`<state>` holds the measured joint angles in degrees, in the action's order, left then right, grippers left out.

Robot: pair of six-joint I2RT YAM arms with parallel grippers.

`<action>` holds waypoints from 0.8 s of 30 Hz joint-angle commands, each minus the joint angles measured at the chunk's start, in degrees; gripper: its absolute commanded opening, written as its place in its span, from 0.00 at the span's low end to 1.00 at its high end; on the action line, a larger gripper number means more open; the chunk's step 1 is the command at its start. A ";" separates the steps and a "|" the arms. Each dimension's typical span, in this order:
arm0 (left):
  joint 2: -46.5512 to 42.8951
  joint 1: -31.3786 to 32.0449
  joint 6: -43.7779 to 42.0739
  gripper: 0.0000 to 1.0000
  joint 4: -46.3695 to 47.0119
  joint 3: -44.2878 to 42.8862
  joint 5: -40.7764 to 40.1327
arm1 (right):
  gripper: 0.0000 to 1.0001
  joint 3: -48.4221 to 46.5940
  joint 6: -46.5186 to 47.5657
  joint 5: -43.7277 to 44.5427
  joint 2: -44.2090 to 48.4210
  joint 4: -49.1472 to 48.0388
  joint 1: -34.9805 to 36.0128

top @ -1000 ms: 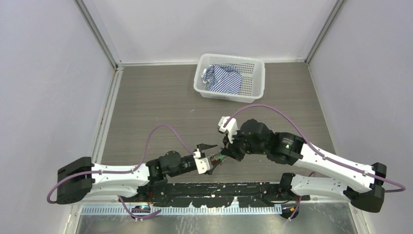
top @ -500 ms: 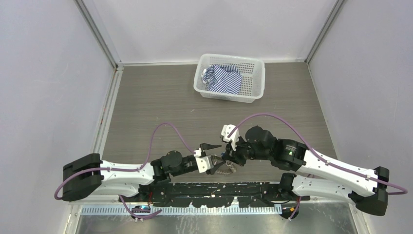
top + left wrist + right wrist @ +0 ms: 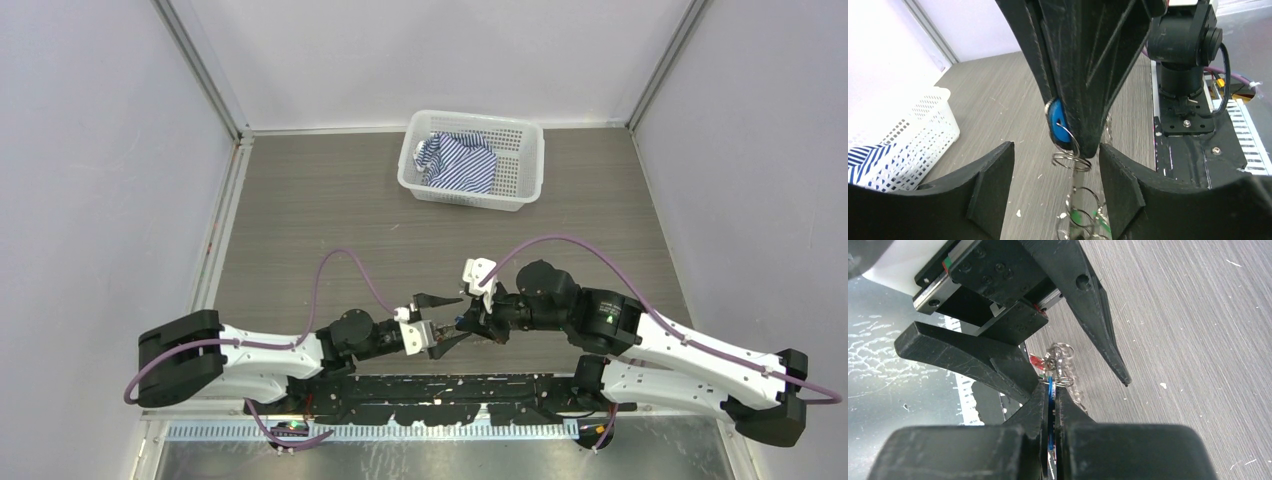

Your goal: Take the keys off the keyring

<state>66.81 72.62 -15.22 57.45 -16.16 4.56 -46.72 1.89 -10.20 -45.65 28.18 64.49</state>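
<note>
Top external, basket (image 3: 522, 160) holding striped cloth (image 3: 460, 162) — perhaps a shirt, right gripper (image 3: 1050, 391) clenched on blue key (image 3: 1054, 117), left gripper (image 3: 464, 317) splayed.

Black tools, one blue key, grey desk.

My right tool (image 3: 1050, 390) is matte black, and the key (image 3: 1055, 117) it pinches has a bright blue plastic head. The small split rings (image 3: 1071, 161) under it are shiny silver, with a red key head (image 3: 1036, 360) and a fleck of green among them. My left tool (image 3: 1055, 146) is black too. My arms (image 3: 260, 355) are white with black joints, trailed by purple cables (image 3: 340, 262). The desk (image 3: 300, 210) is grey wood grain, speckled with white flecks. The basket (image 3: 522, 172) is white with perforated walls, and the cloth (image 3: 462, 160) in it is striped blue and white.
</note>
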 commanded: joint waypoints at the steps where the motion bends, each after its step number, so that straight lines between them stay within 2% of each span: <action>1: 0.00 -0.13 0.71 0.63 7.05 -0.50 0.54 | 0.01 -3.02 -0.15 -1.80 1.47 -2.96 0.70; 13: 0.22 0.02 2.34 0.57 6.92 -0.30 3.88 | 0.01 -5.26 -1.82 -0.83 2.61 -2.61 1.26; 24: -0.37 0.77 2.45 0.45 7.59 -0.81 4.06 | 0.01 -5.50 -3.23 1.53 2.77 -1.97 1.87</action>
<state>67.26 73.12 -13.61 60.64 -16.16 8.23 -49.28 -0.01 -9.93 -44.12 29.12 65.91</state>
